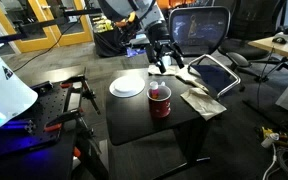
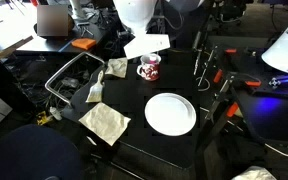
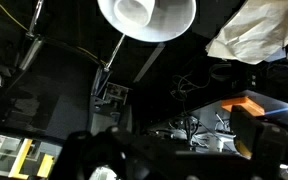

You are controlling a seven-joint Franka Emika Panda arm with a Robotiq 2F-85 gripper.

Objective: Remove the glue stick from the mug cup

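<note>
The dark red mug cup (image 1: 160, 103) stands on the black table (image 1: 144, 118), right of a white plate. It also shows in an exterior view (image 2: 149, 69). A slim pale-tipped glue stick (image 1: 156, 91) stands inside the mug at its rim. My gripper (image 1: 161, 62) hangs above and behind the mug, apart from it, fingers down and spread, with nothing in it. In the wrist view the fingers are dark blurs at the bottom (image 3: 169, 150), and the mug's white inside shows at the top edge.
A flat white plate (image 1: 127, 86) (image 2: 170, 113) (image 3: 144, 18) lies next to the mug. A crumpled cloth (image 1: 199, 96) (image 2: 104, 122) (image 3: 254, 30) lies at the table edge. An office chair (image 1: 199, 30) stands beside the table.
</note>
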